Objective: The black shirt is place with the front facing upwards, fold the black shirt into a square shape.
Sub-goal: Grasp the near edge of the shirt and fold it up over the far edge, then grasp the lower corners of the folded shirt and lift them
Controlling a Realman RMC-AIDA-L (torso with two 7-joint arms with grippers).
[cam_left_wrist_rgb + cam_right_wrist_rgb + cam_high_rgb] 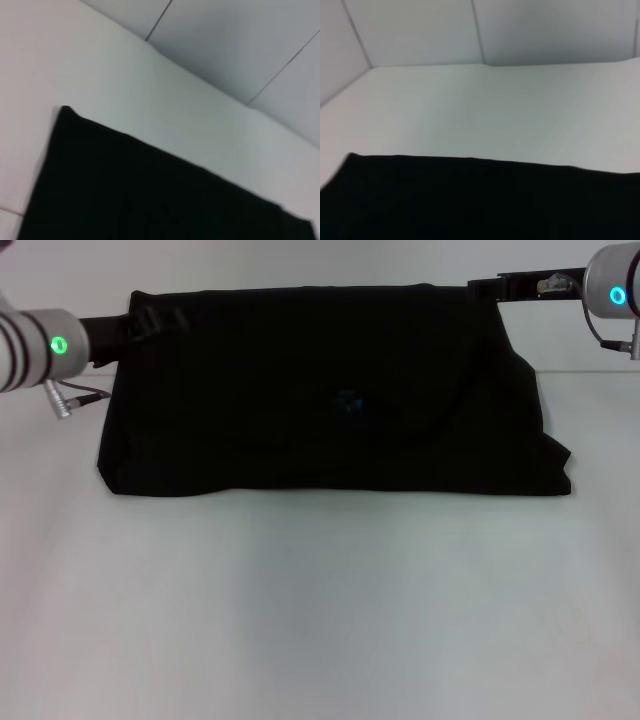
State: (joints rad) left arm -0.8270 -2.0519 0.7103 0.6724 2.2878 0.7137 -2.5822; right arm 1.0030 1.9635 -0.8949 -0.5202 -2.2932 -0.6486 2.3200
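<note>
left end effector [128, 325] at black shirt's [330, 400] far left corner, right end effector [490, 287] at far right corner, grips unclear

The white, smooth worktop [320, 610] lies bare in a broad stretch in front of the large black soft-fabric shirt [330, 400], which spreads as a wide folded slab across the far middle. The left gripper [125, 325] and right gripper [490, 287] sit at the shirt's two far corners, blocking those approaches. Narrow bare strips of worktop flank the shirt on either side.
</note>
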